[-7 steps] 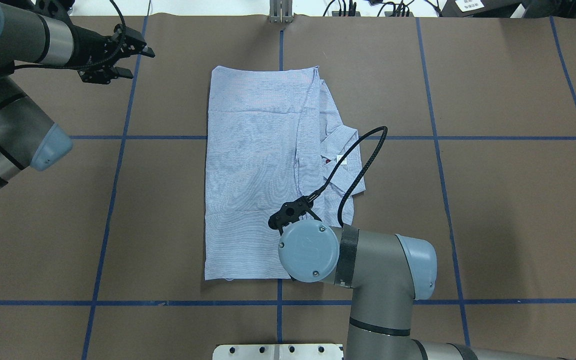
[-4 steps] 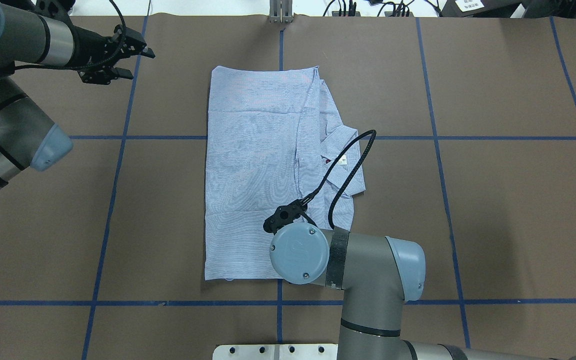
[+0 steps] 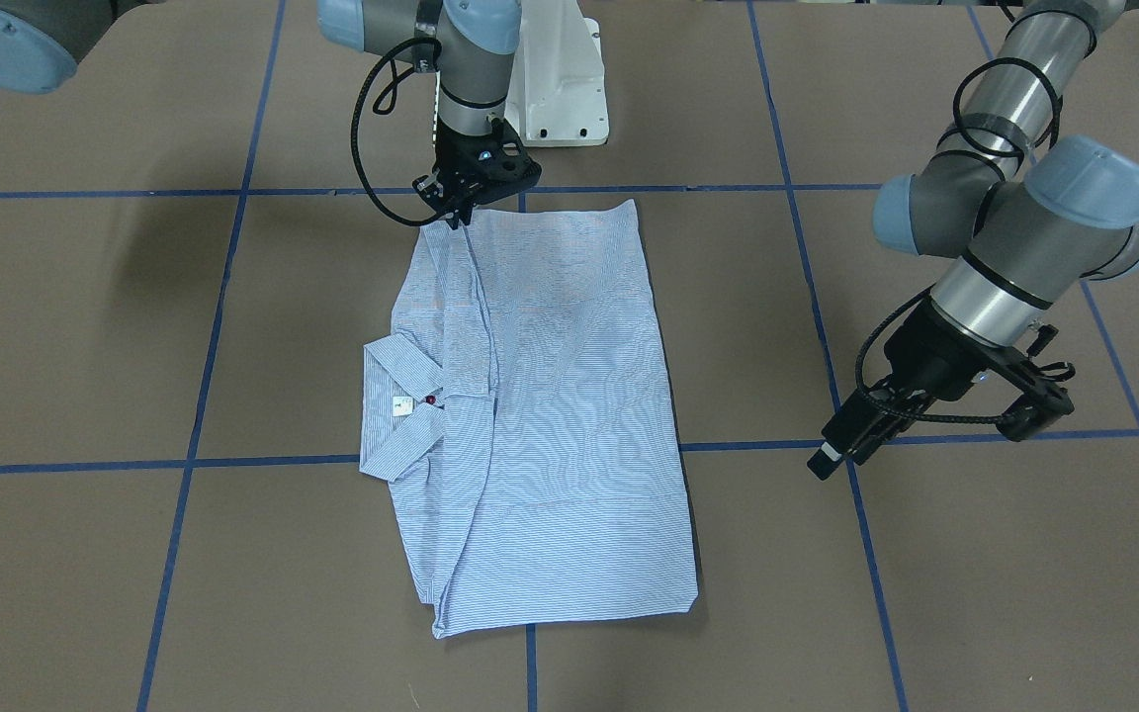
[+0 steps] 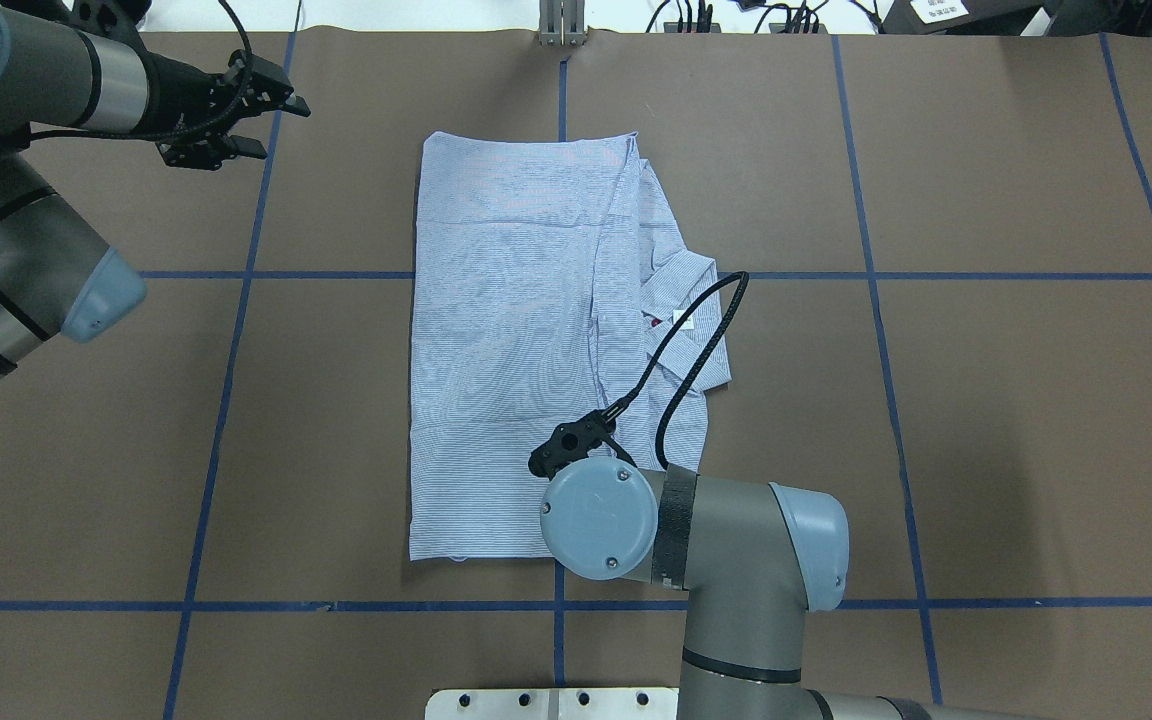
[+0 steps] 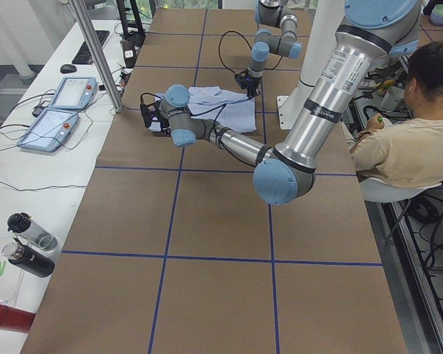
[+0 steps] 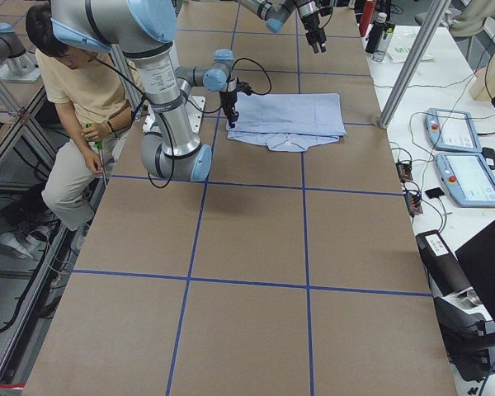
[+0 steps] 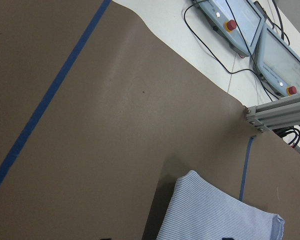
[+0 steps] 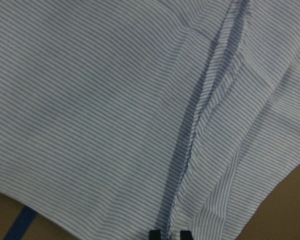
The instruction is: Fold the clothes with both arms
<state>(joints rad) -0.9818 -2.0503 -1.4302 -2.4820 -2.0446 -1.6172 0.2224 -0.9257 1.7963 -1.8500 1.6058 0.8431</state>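
Brown paper covers a wide table [image 4: 986,420], marked into large squares by blue tape lines [image 4: 936,275]. At the centre of the table lies a light blue shirt [image 4: 506,350] with fine white stripes, folded into a long, flat rectangle that runs from the robot's edge toward the far edge. Its collar [image 4: 686,300] sticks out from the long side nearer the table's right end, showing a small white label [image 3: 401,404] and a dark red button [image 3: 430,400] just beside it. A lengthwise fold forms a raised ridge down the shirt. The right gripper [image 3: 453,216] points straight down onto the end of the shirt nearest the robot's edge, at the end of that ridge. Its fingertips [image 8: 154,234] sit close together with the ridge of cloth running in between them, so the jaws appear to pinch the fabric. The left gripper [image 4: 276,128] hangs above bare paper toward the far left corner of the table, well apart from the shirt, its jaws spread wide and holding nothing. Beyond the far edge, two control tablets [image 7: 240,20] rest on a white bench. A person [image 5: 406,140] in a pale shirt sits behind the robot's white base [image 3: 560,89].
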